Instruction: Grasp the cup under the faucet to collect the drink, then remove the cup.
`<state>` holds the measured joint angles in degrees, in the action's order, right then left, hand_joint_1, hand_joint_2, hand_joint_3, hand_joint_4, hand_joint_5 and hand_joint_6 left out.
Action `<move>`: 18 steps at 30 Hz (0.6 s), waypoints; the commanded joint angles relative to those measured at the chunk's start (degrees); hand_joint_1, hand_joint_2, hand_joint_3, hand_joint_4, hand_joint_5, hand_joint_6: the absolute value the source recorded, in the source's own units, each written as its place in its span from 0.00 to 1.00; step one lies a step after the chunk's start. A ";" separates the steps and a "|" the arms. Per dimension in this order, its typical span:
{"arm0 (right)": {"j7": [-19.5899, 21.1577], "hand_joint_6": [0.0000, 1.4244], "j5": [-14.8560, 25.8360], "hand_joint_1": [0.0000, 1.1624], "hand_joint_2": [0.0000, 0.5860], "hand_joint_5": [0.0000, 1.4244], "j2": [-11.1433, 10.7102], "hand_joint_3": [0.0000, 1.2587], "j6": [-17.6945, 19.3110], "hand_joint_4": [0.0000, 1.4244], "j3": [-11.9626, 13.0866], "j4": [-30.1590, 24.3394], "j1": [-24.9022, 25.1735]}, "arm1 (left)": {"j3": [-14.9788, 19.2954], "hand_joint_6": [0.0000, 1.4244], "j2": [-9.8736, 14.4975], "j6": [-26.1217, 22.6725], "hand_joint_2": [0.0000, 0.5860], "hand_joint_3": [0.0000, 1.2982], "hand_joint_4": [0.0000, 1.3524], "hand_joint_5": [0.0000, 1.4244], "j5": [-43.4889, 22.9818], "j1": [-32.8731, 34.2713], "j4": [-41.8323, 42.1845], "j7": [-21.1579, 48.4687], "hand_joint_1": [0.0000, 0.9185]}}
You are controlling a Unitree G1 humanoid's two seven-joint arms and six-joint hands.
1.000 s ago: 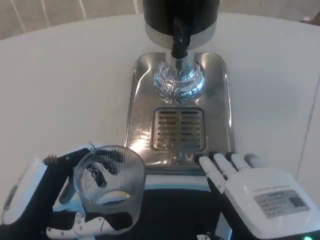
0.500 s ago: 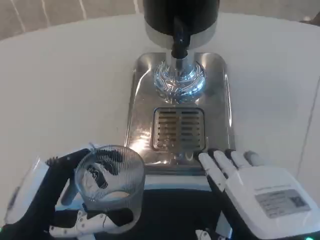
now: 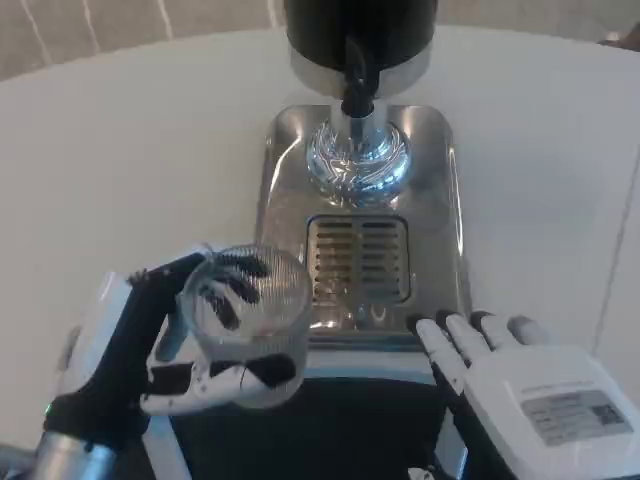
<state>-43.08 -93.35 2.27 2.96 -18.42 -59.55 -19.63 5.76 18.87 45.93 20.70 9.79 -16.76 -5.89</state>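
In left hand (image 3: 140,345): cup (image 3: 250,310).

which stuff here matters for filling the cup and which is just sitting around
Part of the job:
cup, held by the left hand
faucet
drip tray

Just around:
right hand, holding nothing
white table

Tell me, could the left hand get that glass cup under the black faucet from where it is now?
Probably yes. The left hand already holds the cup, and nothing stands on the steel drip tray between it and the faucet. The right hand waits off to the side.
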 commanded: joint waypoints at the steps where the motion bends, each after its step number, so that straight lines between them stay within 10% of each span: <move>1: 1.63 0.00 0.95 0.32 0.91 0.00 3.62 0.00 0.08 0.00 -2.44 -0.45 -4.94 | -0.41 1.00 -0.89 -0.09 0.01 0.75 0.88 0.95 1.35 5.26 -4.99 -4.27 0.64; 18: 0.94 0.00 -1.00 0.32 0.91 0.00 4.60 0.00 0.02 0.00 -2.82 -0.45 -6.80 | -6.14 1.00 -2.39 3.17 0.01 0.75 0.88 0.95 4.68 19.47 -21.96 -12.29 0.64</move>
<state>-40.90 -93.61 2.27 3.43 -18.57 -59.70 -26.79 0.50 17.18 47.42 25.23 27.44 -36.86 -16.02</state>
